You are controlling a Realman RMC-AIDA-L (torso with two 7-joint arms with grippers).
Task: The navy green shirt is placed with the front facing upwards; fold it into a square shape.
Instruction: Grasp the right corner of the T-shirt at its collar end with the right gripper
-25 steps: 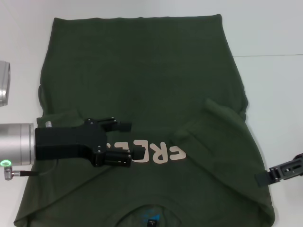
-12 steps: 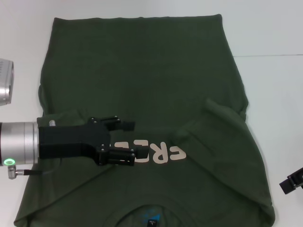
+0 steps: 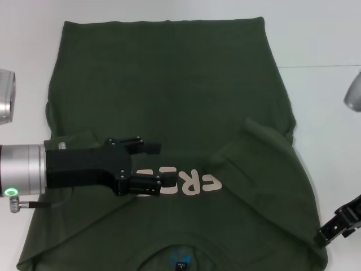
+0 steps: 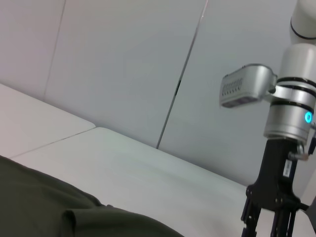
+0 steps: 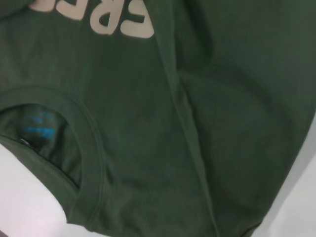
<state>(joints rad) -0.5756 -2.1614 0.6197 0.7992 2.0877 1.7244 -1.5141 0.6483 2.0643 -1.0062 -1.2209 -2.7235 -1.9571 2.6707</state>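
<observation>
The navy green shirt (image 3: 169,84) lies flat on the white table (image 3: 327,34), front up, with its collar toward me and both sleeves folded inward. Pale letters (image 3: 194,182) cross the chest, and a blue neck label (image 3: 179,261) shows inside the collar. My left gripper (image 3: 151,165) hovers open over the left part of the lettering, covering some of it. My right gripper (image 3: 335,226) shows only as a dark piece at the shirt's near right edge. The right wrist view looks down on the shirt (image 5: 197,123), its letters (image 5: 98,15) and the collar label (image 5: 39,123).
White table surrounds the shirt, with a seam (image 3: 321,66) running off to the right. A grey part of my right arm (image 3: 354,91) pokes in at the right edge. The left wrist view shows my right arm (image 4: 291,113) upright beyond the shirt (image 4: 49,207).
My left gripper crept a little to the right over the letters, still open. The right gripper dropped toward the frame's corner, then returned to the shirt's near right edge.
</observation>
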